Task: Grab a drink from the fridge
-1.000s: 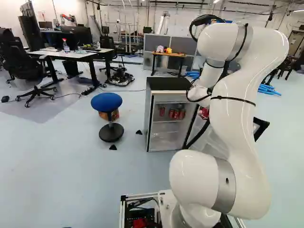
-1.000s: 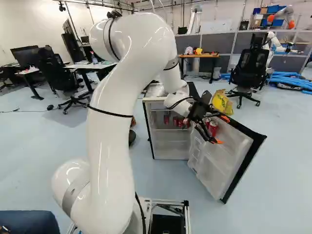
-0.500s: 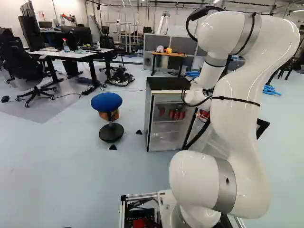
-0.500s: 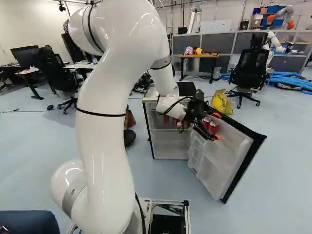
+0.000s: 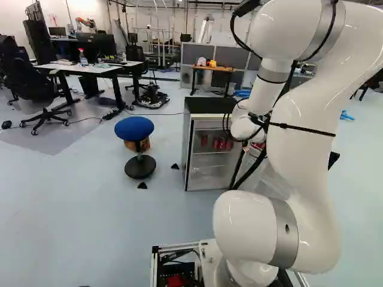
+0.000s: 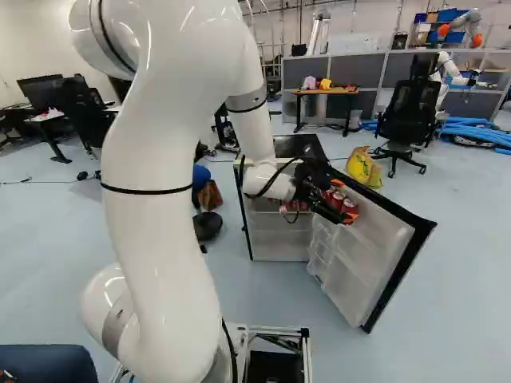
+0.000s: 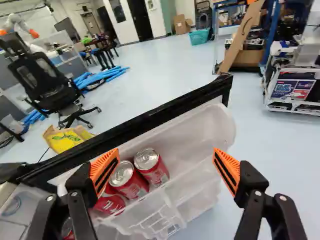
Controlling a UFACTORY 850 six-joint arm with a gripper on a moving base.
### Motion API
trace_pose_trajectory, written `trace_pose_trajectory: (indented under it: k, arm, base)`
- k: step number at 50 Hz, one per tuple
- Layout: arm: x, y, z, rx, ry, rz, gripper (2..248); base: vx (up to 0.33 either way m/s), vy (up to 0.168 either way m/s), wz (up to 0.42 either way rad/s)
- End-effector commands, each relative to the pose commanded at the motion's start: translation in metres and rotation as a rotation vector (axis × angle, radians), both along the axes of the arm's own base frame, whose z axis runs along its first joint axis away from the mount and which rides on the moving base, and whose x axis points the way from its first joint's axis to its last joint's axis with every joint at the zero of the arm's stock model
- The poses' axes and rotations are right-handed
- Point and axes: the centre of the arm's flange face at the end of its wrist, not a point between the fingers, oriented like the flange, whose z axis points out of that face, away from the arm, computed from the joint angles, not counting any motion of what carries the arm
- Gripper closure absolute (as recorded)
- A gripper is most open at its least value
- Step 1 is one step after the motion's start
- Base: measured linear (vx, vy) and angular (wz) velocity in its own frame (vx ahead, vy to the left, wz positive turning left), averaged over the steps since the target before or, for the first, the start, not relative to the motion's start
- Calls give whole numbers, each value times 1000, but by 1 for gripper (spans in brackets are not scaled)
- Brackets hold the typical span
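In the right base view my gripper (image 6: 343, 202) is at the upper part of the open fridge door (image 6: 371, 251), by the red cans (image 6: 349, 207) on its shelf. The wrist view shows the gripper (image 7: 166, 169) open, nothing held. Ahead of the fingers, nearer one of them, two upright red cans (image 7: 153, 169) (image 7: 128, 182) stand side by side in the clear door shelf (image 7: 187, 175). Another can (image 7: 110, 203) is partly hidden by that finger. The fridge cabinet (image 5: 187, 158) holds more red cans (image 5: 221, 144) behind its front opening.
A blue stool (image 5: 134, 128) stands beside the fridge in the left base view. Behind the door are a yellow bag (image 6: 363, 168) and a black office chair (image 6: 406, 120). The door's black edge (image 7: 145, 120) runs beyond the cans. Another robot (image 6: 447, 68) stands at the back.
The upper arm and wrist have swung leftward in the right base view, and the gripper has come in closer to the door's cans. The base, fridge and door have stayed put.
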Motion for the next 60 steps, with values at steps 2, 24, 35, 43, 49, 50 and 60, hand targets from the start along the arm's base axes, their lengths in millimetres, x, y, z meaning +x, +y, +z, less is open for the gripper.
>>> trace_pose_trajectory:
  k: [2,24,35,43,49,50,60]
  arm:
    - [-2,3,1,-4,5,24,3]
    - [-29,39,8,-45,54,282,3]
    - [-45,56,10,-65,74,405,3]
    - [-57,67,12,-80,86,495,3]
    - [-64,75,11,-88,99,560,3]
    - [-65,76,10,-89,102,571,3]
    - [-72,87,2,-93,133,678,3]
  base:
    - [0,0,0]
    - [0,0,0]
    - [0,0,0]
    - [0,0,0]
    - [0,0,0]
    - [0,0,0]
    - [0,0,0]
